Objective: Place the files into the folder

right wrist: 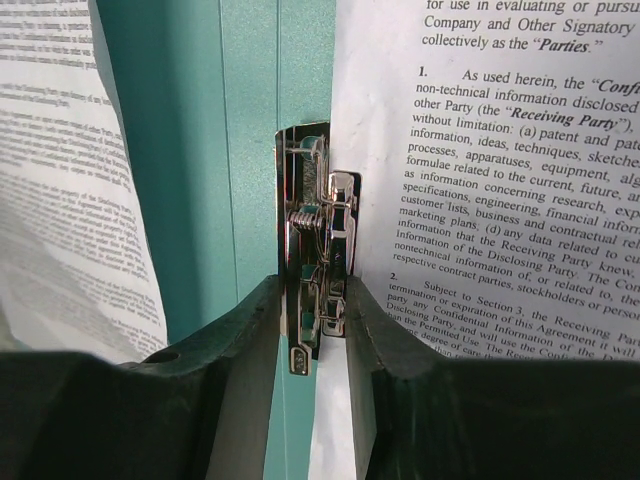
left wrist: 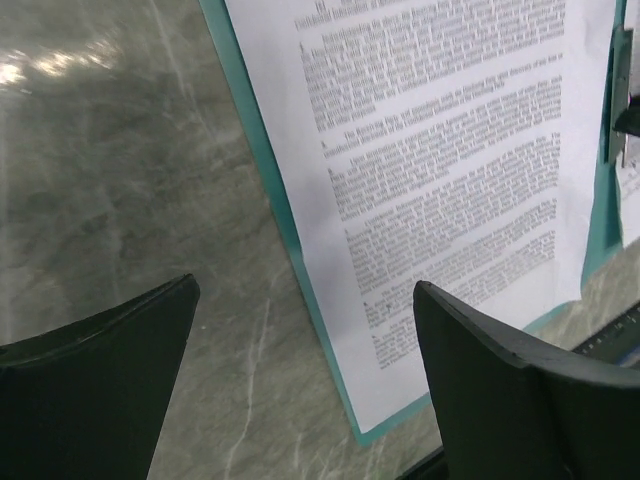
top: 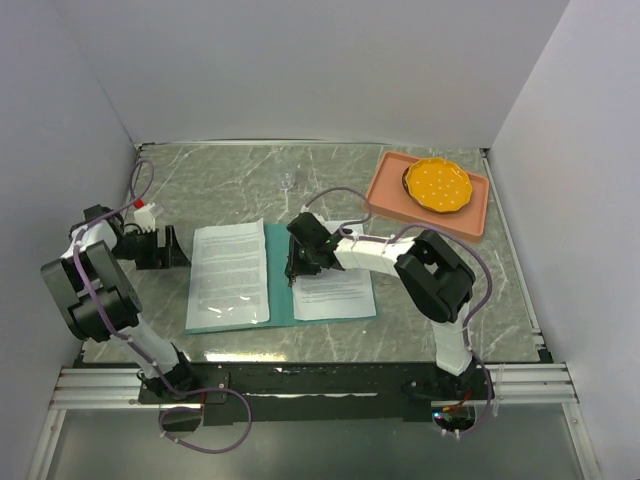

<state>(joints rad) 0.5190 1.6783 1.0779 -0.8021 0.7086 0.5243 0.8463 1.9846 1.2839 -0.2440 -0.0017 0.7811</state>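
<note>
a: at the middle of the table [top: 200, 180], what lies where?
b: the folder [top: 279, 300] lies open and flat, spine running near to far. of the files, the left sheet [top: 230, 275] rests on its left leaf, the right sheet [top: 335, 295] on its right leaf, inner edge at the spine.
a: and the metal clip [right wrist: 318, 250]?
b: on the spine, long axis along it, one side seemingly over the right sheet's edge. the right gripper [right wrist: 312, 300] straddles one end, a finger against each side, pinching it.
a: which arm is nearer?
b: the right, plainly. the left gripper [left wrist: 305, 290] hangs over bare table just left of the folder's left edge, fingers spread wide, holding nothing; the left sheet lies to its right.
a: what does the next move turn on?
b: my judgement: the clip's line along the spine. both sheets' inner edges would have to sit under it, and the left sheet stands apart from it by a strip of teal.
a: other containers?
b: a salmon tray [top: 385, 195] at the far right holds an orange dish [top: 438, 185], well apart from the folder.
</note>
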